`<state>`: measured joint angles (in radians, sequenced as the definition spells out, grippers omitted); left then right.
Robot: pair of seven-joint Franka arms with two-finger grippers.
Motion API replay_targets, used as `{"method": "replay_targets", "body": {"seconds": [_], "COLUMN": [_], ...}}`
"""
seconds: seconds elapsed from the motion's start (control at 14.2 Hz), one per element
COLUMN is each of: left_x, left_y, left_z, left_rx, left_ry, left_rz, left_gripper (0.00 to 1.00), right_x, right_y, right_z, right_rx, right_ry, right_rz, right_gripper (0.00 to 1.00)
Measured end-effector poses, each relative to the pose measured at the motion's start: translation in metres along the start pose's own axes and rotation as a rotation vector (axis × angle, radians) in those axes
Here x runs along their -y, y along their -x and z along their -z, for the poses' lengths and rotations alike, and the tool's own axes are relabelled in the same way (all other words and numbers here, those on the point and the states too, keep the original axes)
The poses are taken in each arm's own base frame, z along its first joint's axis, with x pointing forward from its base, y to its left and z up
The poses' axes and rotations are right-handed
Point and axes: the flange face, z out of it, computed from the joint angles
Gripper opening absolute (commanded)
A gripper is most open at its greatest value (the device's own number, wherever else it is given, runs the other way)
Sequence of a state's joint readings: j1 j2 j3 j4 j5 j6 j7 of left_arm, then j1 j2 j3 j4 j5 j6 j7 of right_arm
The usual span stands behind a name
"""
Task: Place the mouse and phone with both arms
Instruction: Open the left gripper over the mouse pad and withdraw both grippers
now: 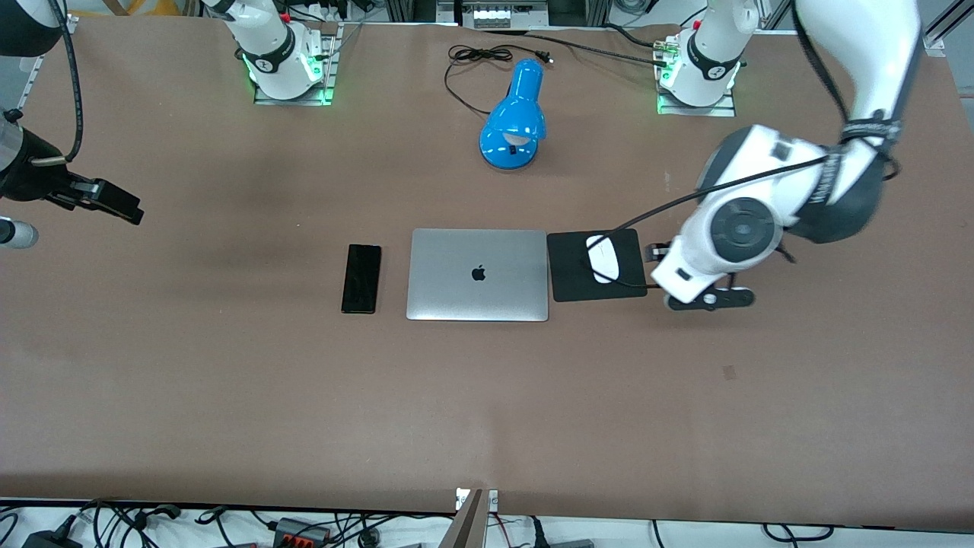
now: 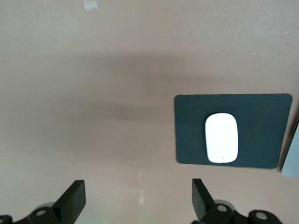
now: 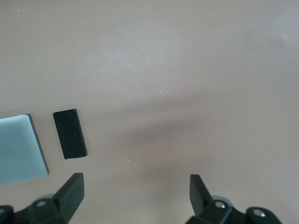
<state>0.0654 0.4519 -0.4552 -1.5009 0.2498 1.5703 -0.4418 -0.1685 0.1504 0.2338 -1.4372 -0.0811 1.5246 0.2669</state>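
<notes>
Mouse and phone both lay set down, each flanking the closed laptop, so the placing looked finished and what remained was, by my judgement, only for the arms to draw clear without brushing anything.

Going by size: the brown table was matte and flat. On it the silver laptop was a smooth metal slab with rounded corners, lid shut. A blue desk lamp, glossy and rounded, lay farther from the front camera than the laptop, its black cord looped beside it. The rectangular black mat touched the laptop's edge toward the left arm's end; it looked thin and dull. The phone was a slim glossy black rectangle just beside the laptop toward the right arm's end. The mouse, a small white glossy oval, rested on the mat.

The left gripper hovered over bare table just beside the mat, jaws spread wide and empty, the mouse near it. The right gripper hung over the table's edge at its own end, fingers likewise apart and holding nothing, well apart from the phone.
</notes>
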Motion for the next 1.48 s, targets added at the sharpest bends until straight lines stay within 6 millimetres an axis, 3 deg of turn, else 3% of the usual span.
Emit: {"method": "replay_targets", "body": {"seconds": [0.21, 0.42, 0.63, 0.77, 0.92, 0.99, 1.27, 1.48], "left_x": [0.041, 0.089, 0.128, 0.160, 0.179, 0.179, 0.177, 0.190], "left_y": [-0.002, 0.007, 0.034, 0.055, 0.074, 0.082, 0.094, 0.120], "left_z": [0.040, 0.084, 0.123, 0.138, 0.148, 0.148, 0.130, 0.122], "left_rx": [0.004, 0.009, -0.027, -0.052, -0.121, -0.150, -0.305, -0.304], "left_ry": [0.023, 0.153, 0.215, 0.271, 0.273, 0.272, 0.259, 0.253], "left_rz": [-0.062, -0.113, -0.120, -0.107, -0.087, -0.083, -0.056, -0.036], "left_gripper": [1.00, 1.00, 1.00, 1.00, 1.00, 1.00, 1.00, 1.00], "right_x": [-0.001, -0.002, -0.003, -0.003, -0.003, -0.003, -0.002, -0.002], "right_y": [0.000, 0.000, -0.001, -0.001, -0.001, -0.001, -0.001, -0.001], "right_z": [-0.001, -0.001, -0.002, -0.002, -0.003, -0.003, -0.003, -0.003], "right_rx": [0.005, 0.006, 0.006, 0.007, 0.008, 0.007, 0.007, 0.008], "right_ry": [-0.004, -0.004, -0.004, -0.004, -0.004, -0.004, -0.004, -0.004], "right_rz": [0.002, -0.002, -0.002, 0.001, 0.004, 0.005, 0.006, 0.006], "right_gripper": [1.00, 1.00, 1.00, 1.00, 1.00, 1.00, 1.00, 1.00]}}
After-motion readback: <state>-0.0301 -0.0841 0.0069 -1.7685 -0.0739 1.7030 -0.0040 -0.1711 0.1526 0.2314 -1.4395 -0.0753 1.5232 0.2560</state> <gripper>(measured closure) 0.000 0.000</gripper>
